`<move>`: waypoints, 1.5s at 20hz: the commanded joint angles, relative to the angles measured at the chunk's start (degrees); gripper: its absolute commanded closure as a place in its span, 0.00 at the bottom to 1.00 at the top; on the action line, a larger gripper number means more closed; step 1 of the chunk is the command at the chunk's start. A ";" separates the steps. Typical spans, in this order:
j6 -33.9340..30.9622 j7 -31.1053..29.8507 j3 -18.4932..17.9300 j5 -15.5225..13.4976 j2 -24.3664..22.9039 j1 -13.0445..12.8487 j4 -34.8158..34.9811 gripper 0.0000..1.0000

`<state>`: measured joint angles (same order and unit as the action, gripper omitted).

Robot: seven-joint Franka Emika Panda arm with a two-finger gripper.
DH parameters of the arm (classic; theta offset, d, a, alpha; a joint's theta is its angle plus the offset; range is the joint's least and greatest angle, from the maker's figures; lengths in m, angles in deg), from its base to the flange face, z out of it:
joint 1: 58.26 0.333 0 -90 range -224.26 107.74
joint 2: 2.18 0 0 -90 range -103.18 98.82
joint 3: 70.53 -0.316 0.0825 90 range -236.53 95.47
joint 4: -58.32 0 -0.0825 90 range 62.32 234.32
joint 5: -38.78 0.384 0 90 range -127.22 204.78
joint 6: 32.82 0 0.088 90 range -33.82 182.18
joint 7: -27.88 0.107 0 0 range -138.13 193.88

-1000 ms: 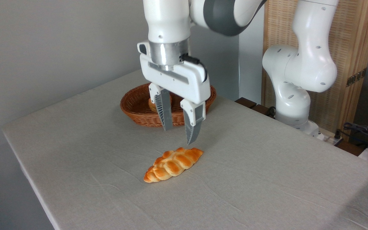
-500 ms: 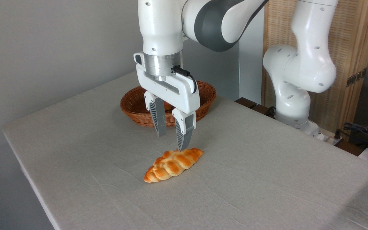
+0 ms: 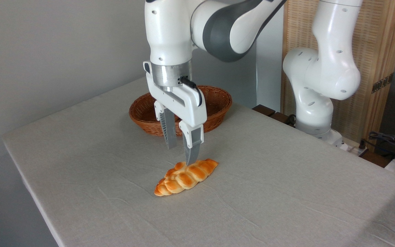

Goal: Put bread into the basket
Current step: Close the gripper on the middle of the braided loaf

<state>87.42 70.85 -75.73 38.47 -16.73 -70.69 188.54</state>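
Observation:
The braided golden-orange bread (image 3: 185, 177) lies flat on the grey tablecloth, slanting from lower left to upper right. My gripper (image 3: 180, 156) hangs just above its upper half, open, with nothing between the fingers. The nearer fingertip (image 3: 190, 159) overlaps the loaf's top edge in the picture; I cannot tell if it touches. The reddish-brown wicker basket (image 3: 218, 97) stands behind the gripper near the table's far edge, partly hidden by the hand.
The table (image 3: 286, 178) is covered in grey cloth, with its left edge near the wall. The arm's white base (image 3: 315, 113) stands at the right rear. A wooden screen (image 3: 375, 68) and cables (image 3: 389, 140) lie beyond the table on the right.
The gripper has come down and moved left toward the bread, turning so its fingers look closer together. The bread and basket have not moved.

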 commanded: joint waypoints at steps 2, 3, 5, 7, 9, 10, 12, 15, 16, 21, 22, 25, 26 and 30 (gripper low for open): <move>2.89 4.39 -0.69 0.14 -0.13 -0.49 1.36 0.00; 2.89 4.92 -0.69 0.14 -0.04 -0.49 1.53 0.00; 3.06 5.54 -0.78 0.22 0.31 -0.49 1.71 0.00; 3.07 6.51 -0.69 3.81 0.40 -0.49 2.23 0.00; 3.41 6.60 -0.69 5.85 0.40 -0.49 3.28 0.00; 4.81 6.51 -0.78 5.85 0.57 -0.49 4.16 0.00; 9.11 6.25 -0.86 5.85 1.10 -0.40 6.53 0.00; 10.62 5.81 -1.39 5.06 1.80 -0.58 7.59 0.00; 10.80 5.98 -1.48 5.06 1.89 -0.58 7.86 0.03; 10.89 6.51 -1.48 5.15 1.98 -0.67 8.39 0.73; 10.71 6.51 -1.39 5.15 2.16 -0.67 8.56 0.94; 10.18 6.51 -1.48 5.15 2.16 -1.37 9.00 1.00; 10.18 6.51 -1.48 5.06 2.16 -1.37 9.00 1.00; 10.10 6.51 -1.48 5.15 2.16 -1.37 9.00 1.00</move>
<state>97.13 76.26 -76.26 43.50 -14.78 -71.50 196.26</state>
